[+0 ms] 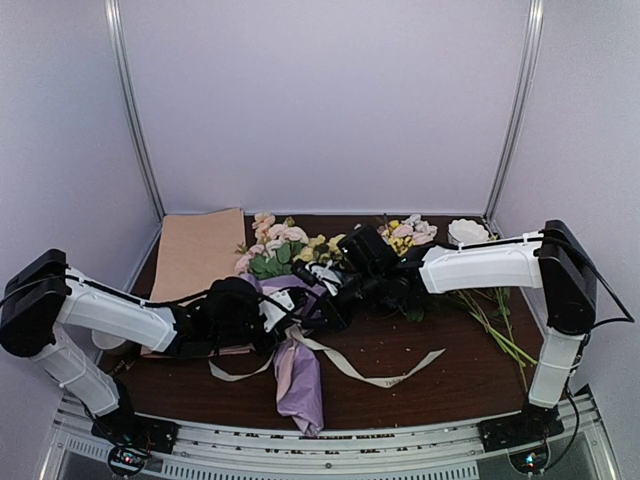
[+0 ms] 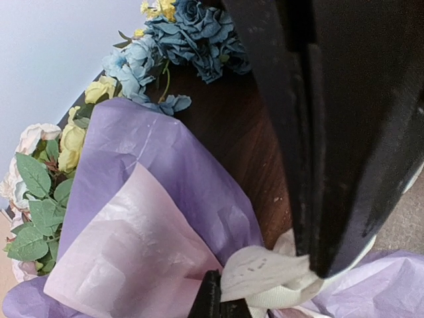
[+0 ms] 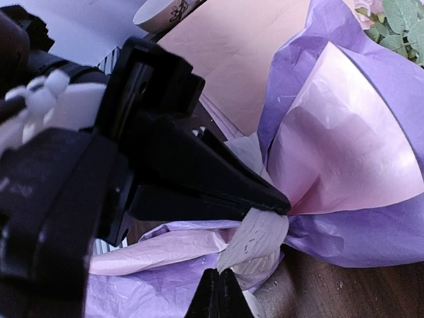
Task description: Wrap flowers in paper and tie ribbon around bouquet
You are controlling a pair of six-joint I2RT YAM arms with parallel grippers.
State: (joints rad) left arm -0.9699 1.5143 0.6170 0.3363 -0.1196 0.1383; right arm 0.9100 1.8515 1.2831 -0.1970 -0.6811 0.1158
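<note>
Jaws all shut; left jaws pinch the ribbon [image 3: 255, 235], plain from right wrist, hidden overhead.

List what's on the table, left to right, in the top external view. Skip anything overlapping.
tan paper sheets → bouquet → loose flower bunch → white bowl. The ribbon is left out because it trails to both sides of the bouquet.

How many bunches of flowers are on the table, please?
2: the wrapped bouquet left of centre, and a loose bunch back right, partly hidden by the right arm.
</note>
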